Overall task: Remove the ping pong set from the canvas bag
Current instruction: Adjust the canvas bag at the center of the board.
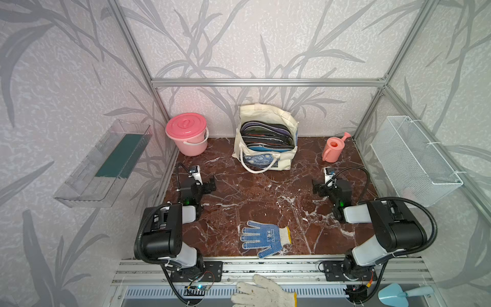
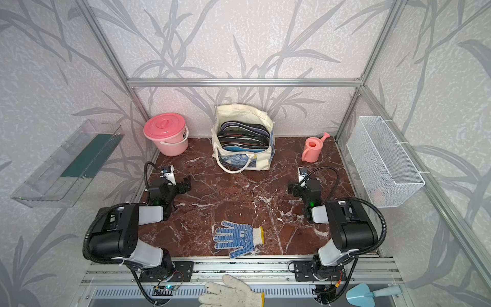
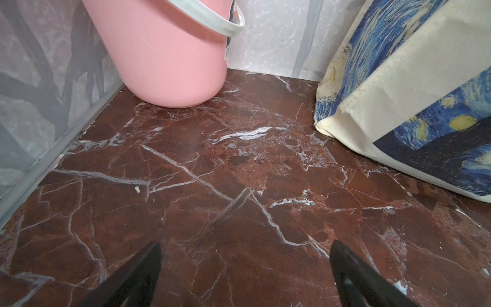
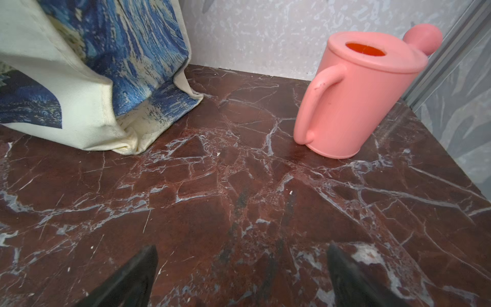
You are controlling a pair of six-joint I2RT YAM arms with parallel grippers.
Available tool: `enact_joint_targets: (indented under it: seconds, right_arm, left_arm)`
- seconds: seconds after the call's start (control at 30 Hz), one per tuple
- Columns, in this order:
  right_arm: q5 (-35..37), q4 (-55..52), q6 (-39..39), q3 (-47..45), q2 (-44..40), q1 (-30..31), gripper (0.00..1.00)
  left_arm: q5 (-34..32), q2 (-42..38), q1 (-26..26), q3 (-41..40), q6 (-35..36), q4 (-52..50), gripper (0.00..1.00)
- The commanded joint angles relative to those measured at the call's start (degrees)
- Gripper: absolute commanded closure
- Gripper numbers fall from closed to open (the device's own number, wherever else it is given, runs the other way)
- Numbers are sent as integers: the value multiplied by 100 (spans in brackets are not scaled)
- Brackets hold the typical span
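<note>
No cases (image 1: 267,134) taken from bag (image 1: 265,113) yet; L end effector (image 3: 245,243) & R end effector (image 4: 241,246) held wide, empty; reach-in needed next.

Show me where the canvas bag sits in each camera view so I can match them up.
In a top view: canvas bag stands open at back centre.
In a top view: canvas bag again at back centre.
Left wrist: canvas bag, printed corner, across bare marble from the pink bucket.
Right wrist: canvas bag, printed corner, opposite the watering can.
Shared landmark: the red marble tabletop under it.
</note>
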Motion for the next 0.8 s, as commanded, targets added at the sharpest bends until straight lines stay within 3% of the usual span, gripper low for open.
enact_joint_targets:
  seconds: [0.0, 0.77]
  right_arm:
    - [-157, 6, 38, 107, -34, -47, 1]
    - [-180, 45, 35, 85, -43, -47, 1]
  left_arm:
    - [46, 7, 19, -53, 118, 131, 1]
    - [-375, 8, -162, 75, 172, -131, 1]
